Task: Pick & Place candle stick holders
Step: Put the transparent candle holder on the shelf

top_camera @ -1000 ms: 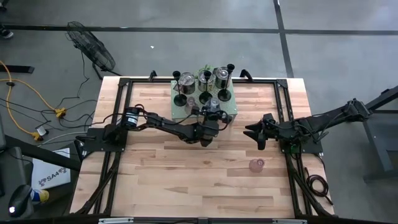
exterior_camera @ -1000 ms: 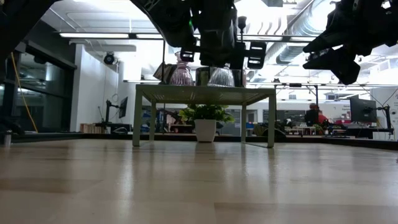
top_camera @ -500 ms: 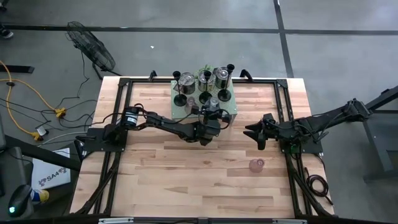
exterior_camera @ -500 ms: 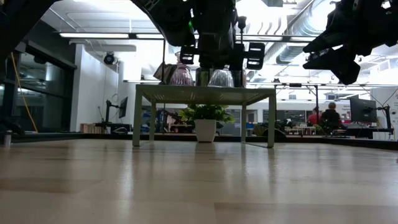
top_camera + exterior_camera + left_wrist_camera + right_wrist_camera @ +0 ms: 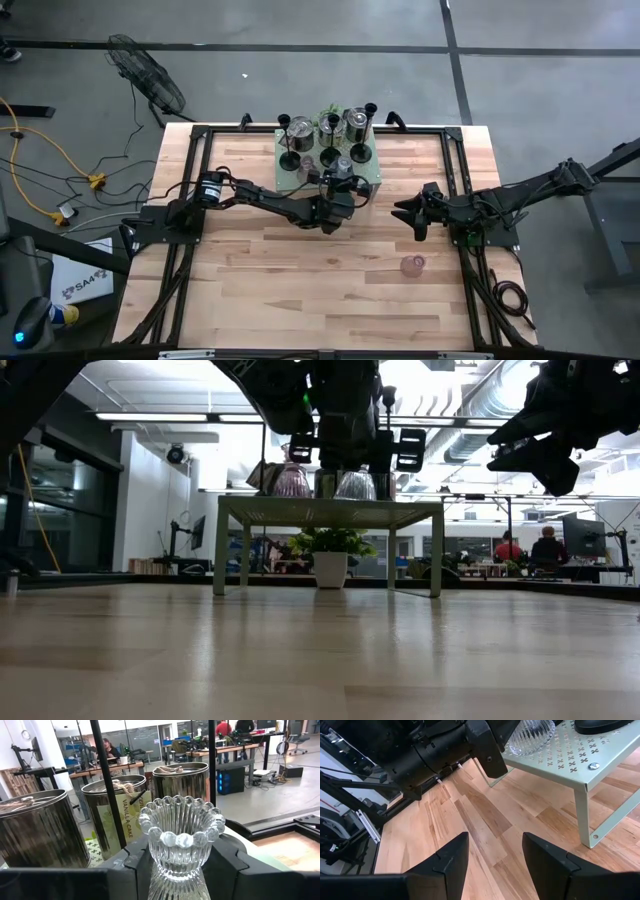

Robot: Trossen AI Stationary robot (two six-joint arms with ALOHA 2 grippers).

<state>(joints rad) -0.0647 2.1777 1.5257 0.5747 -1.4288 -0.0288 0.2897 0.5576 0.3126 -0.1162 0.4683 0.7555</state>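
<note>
The left gripper reaches over the front edge of the pale green perforated metal rack, which sits toward twelve o'clock on the wooden table. Its fingers are closed around a clear ribbed glass candle holder with a scalloped, beaded rim, standing upright on the rack. Behind it stand three shiny silver cylindrical cups, one labelled vanilla cake, and black slim-stemmed holders with round bases. A tiny pink glass holder sits alone on the table toward five o'clock. The right gripper hovers at three o'clock of the rack, fingers spread apart and empty.
</note>
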